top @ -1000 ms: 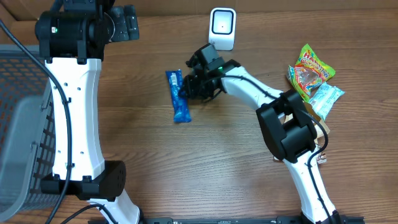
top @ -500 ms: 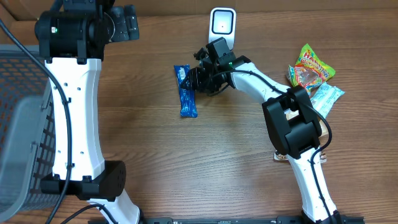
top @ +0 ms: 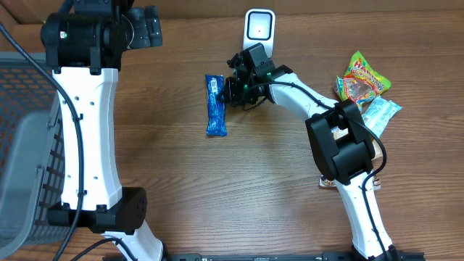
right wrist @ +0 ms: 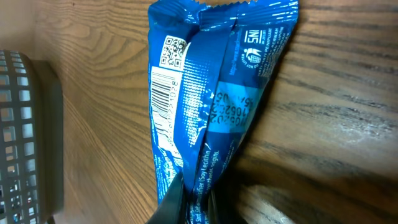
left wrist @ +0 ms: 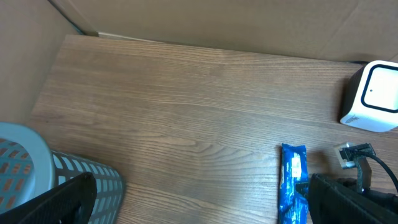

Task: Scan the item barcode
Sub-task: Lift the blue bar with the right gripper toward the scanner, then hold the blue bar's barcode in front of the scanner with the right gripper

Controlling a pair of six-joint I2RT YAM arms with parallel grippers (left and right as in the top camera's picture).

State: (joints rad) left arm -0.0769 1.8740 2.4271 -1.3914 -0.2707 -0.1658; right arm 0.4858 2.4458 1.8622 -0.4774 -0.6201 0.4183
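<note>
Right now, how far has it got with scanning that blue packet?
Grasping looks done: the right gripper is shut on the blue packet. In hand: the packet is near the white scanner, off to one side. Left: presenting its barcode to the scanner face.

Left arm stood upright with left gripper (top: pixel 145 29) spread wide; right arm reached forward, right gripper (right wrist: pixel 193 208) pinched on a blue packet (top: pixel 215 109).

Packet (top: pixel 215 106) on table (top: pixel 217 188), scanner (top: pixel 259 32) behind, basket (top: pixel 22 145) left.
</note>
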